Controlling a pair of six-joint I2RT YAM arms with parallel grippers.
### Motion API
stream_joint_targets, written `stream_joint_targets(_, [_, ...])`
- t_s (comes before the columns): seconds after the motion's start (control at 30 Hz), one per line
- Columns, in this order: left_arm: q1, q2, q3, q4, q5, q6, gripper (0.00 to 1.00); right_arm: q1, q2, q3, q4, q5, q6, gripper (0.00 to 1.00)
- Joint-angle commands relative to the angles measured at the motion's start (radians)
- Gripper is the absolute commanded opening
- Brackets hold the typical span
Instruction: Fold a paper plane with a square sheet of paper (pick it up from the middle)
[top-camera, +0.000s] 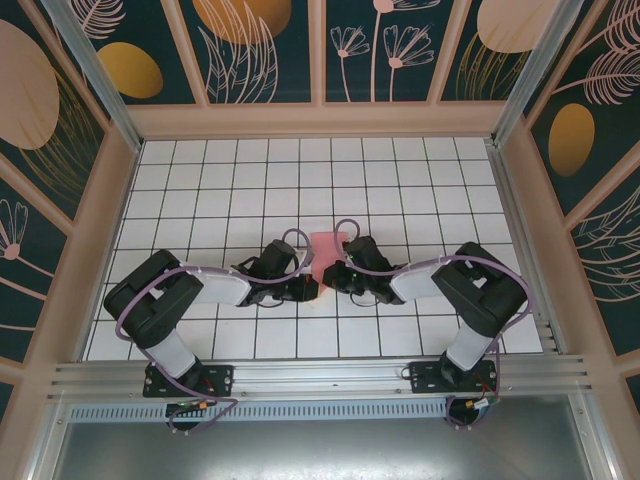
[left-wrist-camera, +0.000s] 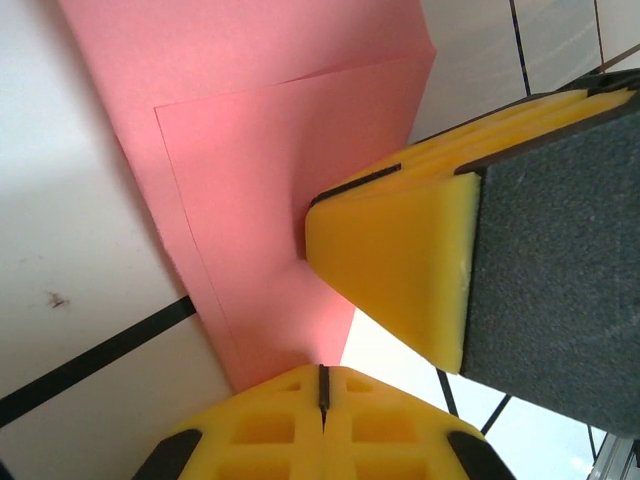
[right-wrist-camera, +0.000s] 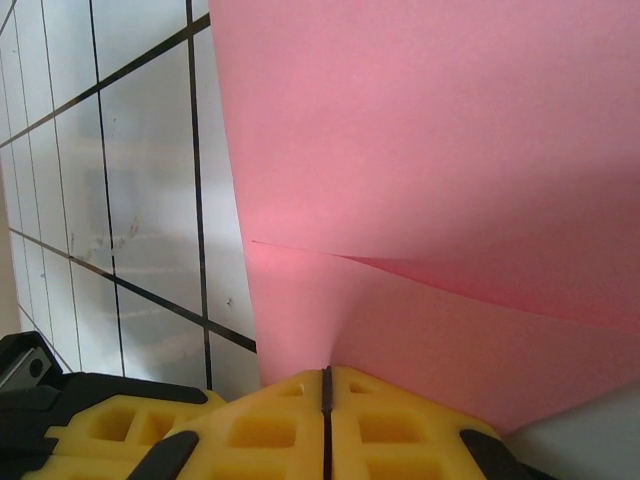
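Square sheet of paper, pink and already doubled over so one layer overlaps another, sits at the middle of the white gridded tabletop, held between the two arms. The left gripper has its yellow jaws pressed together on the sheet's lower edge. The right gripper is at the pink paper, jaws slightly open, and one of its fingers lies against the sheet just beside the left gripper
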Motion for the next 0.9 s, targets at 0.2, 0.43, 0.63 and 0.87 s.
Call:
stream_joint_targets(0.2, [0.005, 0.029, -0.067, -0.128, -0.084, 0.041, 0.0, -0.104, 0.026, -0.047, 0.015, 0.062, -0.017, 0.1])
stream_joint_targets(0.43, [0.005, 0.018, -0.076, -0.127, -0.085, 0.044, 0.0, -0.178, -0.011, -0.057, -0.024, 0.097, -0.034, 0.11])
stream_joint_targets(0.63, [0.005, 0.009, -0.075, -0.124, -0.074, 0.05, 0.0, -0.212, -0.052, -0.082, 0.001, 0.096, -0.041, 0.12])
stream_joint_targets(0.87, [0.005, -0.007, -0.077, -0.127, -0.058, 0.067, 0.0, -0.2, -0.185, -0.048, -0.034, 0.051, -0.076, 0.15])
